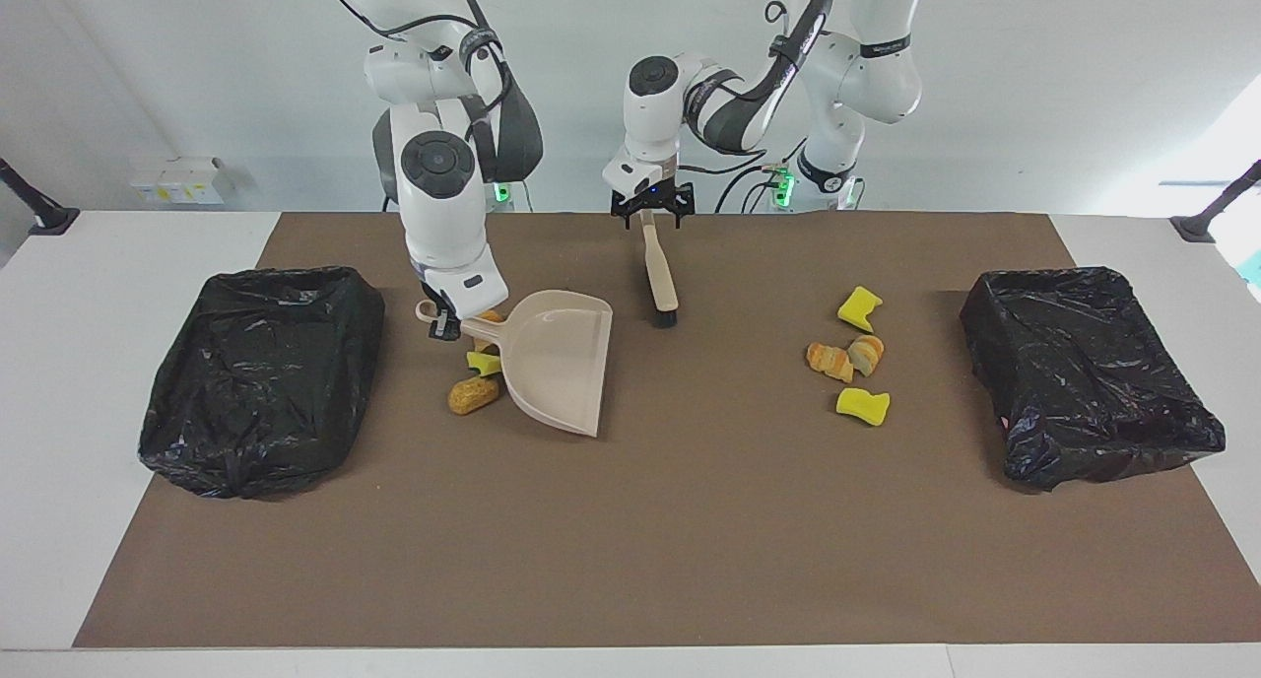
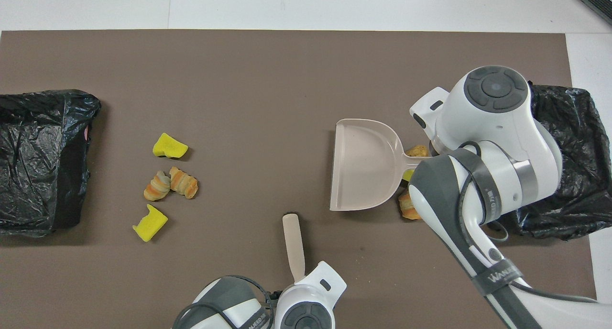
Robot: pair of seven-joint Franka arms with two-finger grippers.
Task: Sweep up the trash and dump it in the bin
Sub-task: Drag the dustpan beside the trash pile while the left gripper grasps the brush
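1. Brown mat (image 1: 690, 540) covers the middle of the white table (image 1: 59, 441) and carries every item listed below
2. Two black-lined bins sit on the mat: one bin (image 1: 258, 377) toward the right arm's end, the other bin (image 1: 1089, 372) toward the left arm's end
3. Beige dustpan (image 1: 557, 358) is tilted, its open edge touching the mat and its handle raised toward the nearer bin at the right arm's end
4. Right gripper (image 1: 445, 320) is clamped on the dustpan handle, beside that bin
5. Brush (image 1: 658, 274) lies on the mat near the robots, bristles pointing away from them
6. Left gripper (image 1: 650, 208) is over the handle end of the brush with its fingers spread apart, holding nothing
7. Trash group A: an orange-tan piece (image 1: 473, 394), a yellow chunk (image 1: 483, 363) and a second tan piece (image 2: 418, 151) lie on the mat just beside the dustpan's back wall and under its handle, directly below the right gripper; none is in the pan
8. Trash group B: two yellow chunks (image 1: 859, 308) (image 1: 863, 405) and two bread-like pieces (image 1: 845, 358) lie between the brush and the bin at the left arm's end, well apart from both grippers
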